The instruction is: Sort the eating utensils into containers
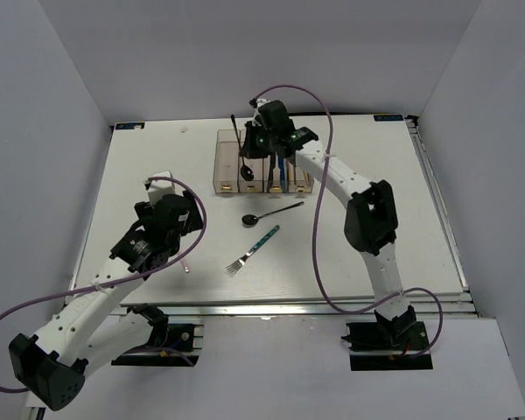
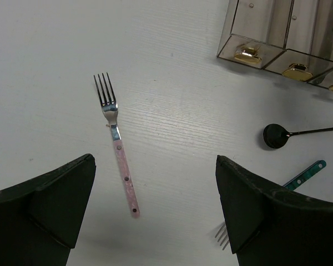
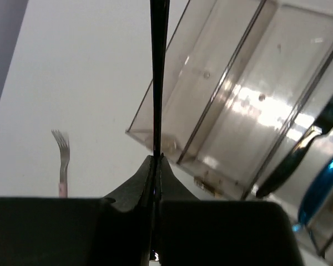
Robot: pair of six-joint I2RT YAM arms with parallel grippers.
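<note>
Right claw (image 3: 155, 162) was pinched tight on the handle of a black spoon (image 3: 157, 66), holding it over the containers (image 1: 226, 166) up at the table's (image 1: 376, 201) 12 o'clock side. Left claw (image 2: 155, 166) had its fingers wide apart, hovering above the pink fork (image 2: 120, 149), which lay flat. The other spoon (image 1: 271, 213) and teal fork (image 1: 254, 249) sat loose at the containers' 6 o'clock, with the pink fork around 9 o'clock from the teal one.
</note>
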